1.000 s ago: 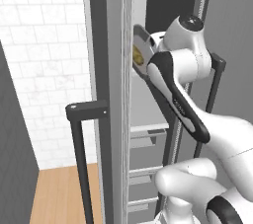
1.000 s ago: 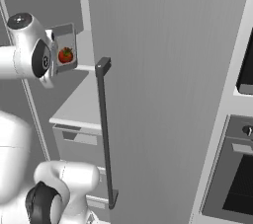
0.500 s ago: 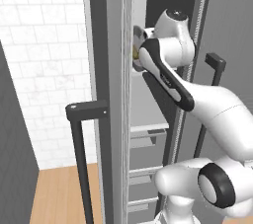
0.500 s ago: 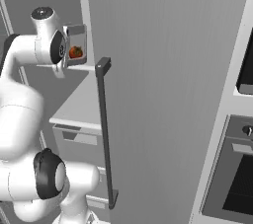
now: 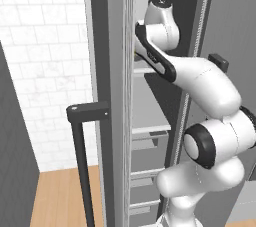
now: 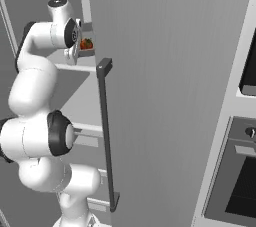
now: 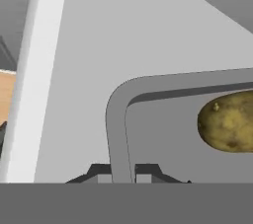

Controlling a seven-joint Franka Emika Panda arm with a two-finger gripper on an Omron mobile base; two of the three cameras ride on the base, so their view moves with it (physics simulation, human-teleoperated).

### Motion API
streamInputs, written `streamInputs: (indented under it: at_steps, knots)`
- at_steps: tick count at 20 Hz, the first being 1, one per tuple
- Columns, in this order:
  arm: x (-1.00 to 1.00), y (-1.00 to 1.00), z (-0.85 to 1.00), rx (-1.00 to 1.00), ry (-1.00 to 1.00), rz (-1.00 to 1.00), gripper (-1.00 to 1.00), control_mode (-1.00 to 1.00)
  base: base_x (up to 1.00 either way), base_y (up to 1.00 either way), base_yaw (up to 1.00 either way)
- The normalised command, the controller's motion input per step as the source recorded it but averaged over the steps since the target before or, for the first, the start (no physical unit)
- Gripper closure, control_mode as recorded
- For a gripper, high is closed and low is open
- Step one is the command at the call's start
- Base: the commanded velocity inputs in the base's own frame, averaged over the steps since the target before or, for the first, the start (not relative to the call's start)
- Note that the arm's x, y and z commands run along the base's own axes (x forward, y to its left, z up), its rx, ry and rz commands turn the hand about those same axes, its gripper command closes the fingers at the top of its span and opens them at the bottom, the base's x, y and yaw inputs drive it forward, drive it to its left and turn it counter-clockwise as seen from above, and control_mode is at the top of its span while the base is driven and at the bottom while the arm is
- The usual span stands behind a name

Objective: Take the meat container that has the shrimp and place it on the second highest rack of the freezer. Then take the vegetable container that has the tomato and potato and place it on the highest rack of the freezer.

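Vegetable container going onto the highest rack

My end effector (image 7: 123,174) pinches the vegetable container (image 7: 116,134) rim; potato (image 7: 227,121) and tomato (image 6: 86,44) could roll if I tilt; the freezer (image 5: 112,71) wall is close.

Even, flat rendered light, no glare, soft shading inside the freezer (image 5: 165,96) behind the arm, sharp edges throughout, potato (image 7: 227,122) texture slightly coarse up close, no lens distortion
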Motion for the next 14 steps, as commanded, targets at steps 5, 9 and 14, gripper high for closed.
streamInputs:
  at_steps: [5,9,14]
  knots:
    - [0.74,0.01,-0.28,-0.03,0.05,-0.05,1.0,-1.0,0.0,0.0,0.0]
    - [0.48,0.07,-0.43,-0.06,0.1,0.0,-1.0,-1.0,0.0,0.0,0.0]
    - [-0.2,0.09,-0.3,-0.08,-0.04,0.0,-1.0,-1.0,0.0,0.0,0.0]
